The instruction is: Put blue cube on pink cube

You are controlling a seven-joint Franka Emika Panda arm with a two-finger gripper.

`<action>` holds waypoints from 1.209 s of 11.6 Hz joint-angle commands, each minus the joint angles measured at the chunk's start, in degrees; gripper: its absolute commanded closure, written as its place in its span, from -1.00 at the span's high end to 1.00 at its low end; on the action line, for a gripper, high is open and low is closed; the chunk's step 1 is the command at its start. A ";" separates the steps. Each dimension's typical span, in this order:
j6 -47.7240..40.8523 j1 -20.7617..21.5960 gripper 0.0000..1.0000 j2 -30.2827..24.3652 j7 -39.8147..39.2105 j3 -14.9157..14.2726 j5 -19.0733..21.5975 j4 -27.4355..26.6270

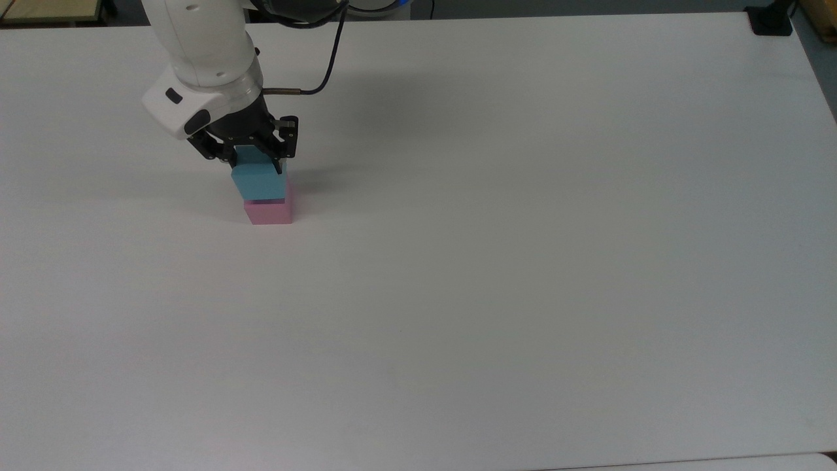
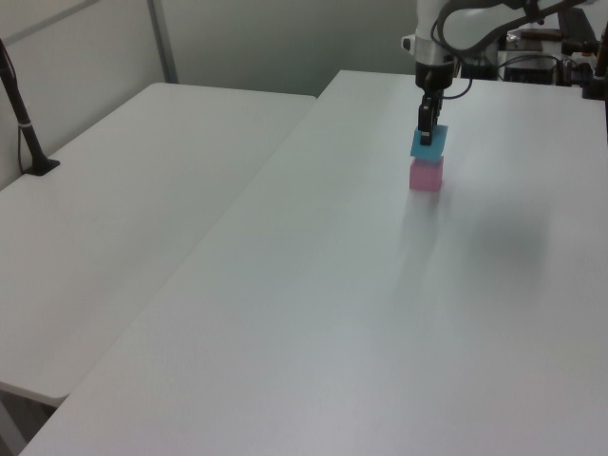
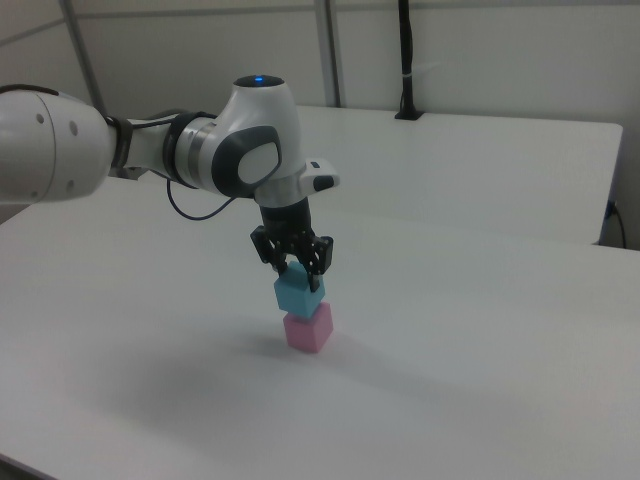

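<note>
Top view, gripper: the gripper (image 1: pixel 256 163) is pointing down and its two black fingers are clamping the blue cube (image 1: pixel 259 182) from both sides.
Top view, cubes: the blue cube is sitting on the pink cube (image 1: pixel 269 212), turned a little against it; whether it is resting fully or hanging just above, I cannot tell.
Top view, hidden: the blue cube is covering the top of the pink cube, and the gripper body is covering the back part of the blue cube.
Top view, around: a black cable (image 1: pixel 325 60) is hanging from the arm behind the stack; a black clamp (image 1: pixel 770 19) is sitting at the table's far corner, on the top view's right.
Top view, room: the white table (image 1: pixel 497 261) is lying open toward the top view's right and the near edge.
Left view, stack: the two cubes (image 2: pixel 427 145) (image 2: pixel 426 174) are standing far back under the gripper (image 2: pixel 427 131); the black fingers are holding the blue cube.
Left view, around: a second white table (image 2: pixel 114 199) is joining on the left view's left, carrying a black pole (image 2: pixel 21 119).
Right view, grip: the gripper (image 3: pixel 296 274) is holding the blue cube (image 3: pixel 299 292), stacked over the pink cube (image 3: pixel 308 328).
Right view, room: the stack is standing well apart from every table edge.
</note>
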 commanded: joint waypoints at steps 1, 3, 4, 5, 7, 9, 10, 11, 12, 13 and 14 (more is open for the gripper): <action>1.44 0.17 0.02 -0.02 -0.44 -0.25 -1.74 -1.07; 1.44 0.17 0.72 -0.02 -0.18 -0.25 -3.31 -1.07; 1.44 0.17 0.88 -0.02 0.00 -0.25 -3.76 -1.07; 1.44 0.17 1.00 -0.02 0.00 -0.25 -3.76 -1.07; 1.35 0.08 1.00 -0.02 0.00 -0.25 -3.76 -0.98; 0.65 -0.01 1.00 -0.98 1.92 -0.33 -3.50 -0.54; 0.65 -0.36 1.00 -2.12 6.02 -0.25 -3.41 -0.28; 0.65 -0.19 1.00 -2.74 8.76 -0.25 -3.41 0.07; -1.18 -0.10 1.00 -3.61 10.97 -0.25 -3.33 1.38; -5.98 0.17 1.00 -3.88 12.38 -0.25 -3.24 4.52; -12.12 0.26 1.00 -3.97 12.66 0.02 -3.24 8.38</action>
